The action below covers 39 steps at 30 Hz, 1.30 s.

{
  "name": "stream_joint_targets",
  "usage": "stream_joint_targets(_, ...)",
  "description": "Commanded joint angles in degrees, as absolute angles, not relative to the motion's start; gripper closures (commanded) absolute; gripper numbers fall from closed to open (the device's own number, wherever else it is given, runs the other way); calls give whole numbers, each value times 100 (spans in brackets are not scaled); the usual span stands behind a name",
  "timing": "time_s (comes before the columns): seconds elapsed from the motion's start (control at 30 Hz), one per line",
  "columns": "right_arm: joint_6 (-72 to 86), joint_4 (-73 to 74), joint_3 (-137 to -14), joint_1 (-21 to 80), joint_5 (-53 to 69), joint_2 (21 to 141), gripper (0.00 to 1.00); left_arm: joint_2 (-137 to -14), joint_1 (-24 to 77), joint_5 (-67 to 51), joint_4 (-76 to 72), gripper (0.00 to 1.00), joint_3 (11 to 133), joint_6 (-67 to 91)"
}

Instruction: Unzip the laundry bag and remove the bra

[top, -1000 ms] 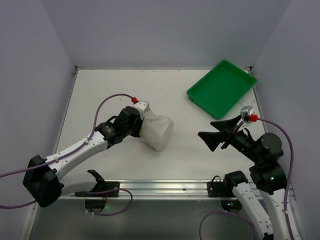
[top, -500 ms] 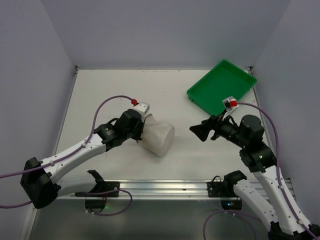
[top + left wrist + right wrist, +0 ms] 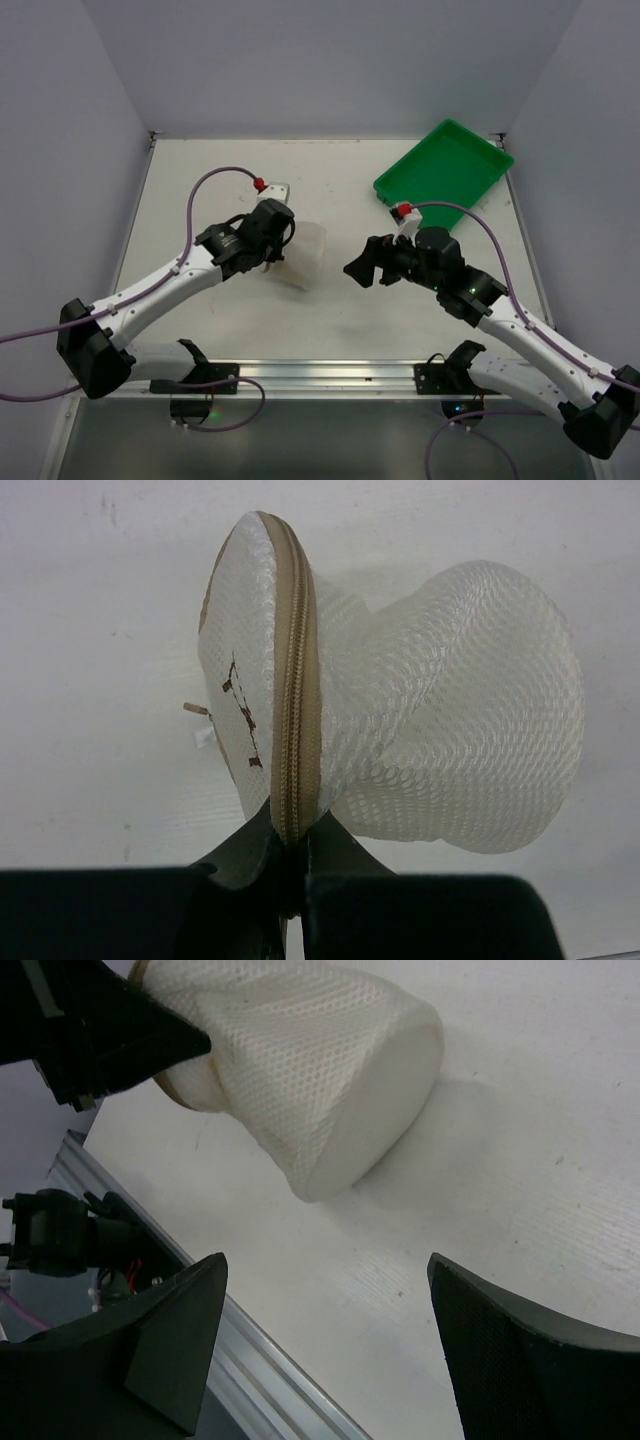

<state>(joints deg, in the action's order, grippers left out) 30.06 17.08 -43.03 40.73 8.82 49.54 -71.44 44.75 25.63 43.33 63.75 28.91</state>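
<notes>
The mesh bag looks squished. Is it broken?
The laundry bag is pinched in the middle and twisted, not drum-shaped, because the left gripper grips its zip rim and holds it on edge. Nothing looks torn.

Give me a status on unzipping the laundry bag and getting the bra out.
Done: the left gripper has the laundry bag pinched at its zip rim, jaws shut. In hand: the right gripper, jaws open, faces the bag without touching it. Left: the zip looks closed along the stretch in view, so unzipping and pulling out the bra remain; no bra is out in any view.
</notes>
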Motion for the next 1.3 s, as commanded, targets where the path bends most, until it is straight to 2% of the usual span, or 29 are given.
stream_joint_targets(0.0,3322,1064,-4219,4236,212,4922,18,-7365,4526,2234,3487,96,6286,3732)
stream_joint_targets(0.03,3340,1029,-4193,4315,133,4913,18,-7357,4552,1945,3167,93,6128,3988)
stream_joint_targets(0.07,3357,994,-4114,4342,80,4887,17,-7339,4579,1786,2781,82,5717,4216)
stream_joint_targets(0.17,3489,835,-3869,4368,-104,4676,17,-7269,4632,1389,1470,70,4969,5122)
stream_joint_targets(0.2,3524,809,-3815,4368,-132,4606,17,-7269,4693,1380,1155,62,4879,5385)
stream_joint_targets(0.27,3507,800,-3692,4368,-158,4404,17,-7269,4877,1432,1081,58,4877,5414)
stream_joint_targets(0.3,3446,826,-3665,4368,-167,4342,16,-7251,4948,1433,1107,47,4939,5153)
stream_joint_targets(0.33,3393,826,-3648,4368,-80,4237,16,-7234,4957,1320,1168,43,5035,4968)
stream_joint_targets(0.37,3340,826,-3630,4368,-36,4193,16,-7120,4957,1336,1273,31,5219,4774)
stream_joint_targets(0.47,2981,800,-3586,4368,350,3991,16,-6691,4940,1458,1669,9,5413,3896)
stream_joint_targets(0.53,2848,747,-3568,4368,596,3903,15,-6452,4931,1764,2003,1,5467,3184)
stream_joint_targets(0.6,2751,799,-3638,4368,694,3902,15,-6118,4791,1959,2257,0,5397,2754)
stream_joint_targets(0.73,2856,738,-3892,4508,493,4218,16,-5478,4062,1574,2355,0,5099,2636)
stream_joint_targets(0.87,2839,869,-4471,5149,-838,5383,16,-5256,3307,1547,2381,0,4869,2882)
stream_joint_targets(1.0,2918,1037,-5272,5798,-1623,6561,17,-5466,2692,1144,2592,0,4773,3128)
stream_joint_targets(1.27,3269,1432,-6670,6512,-2618,8567,19,-5019,2013,616,2303,0,3894,3384)
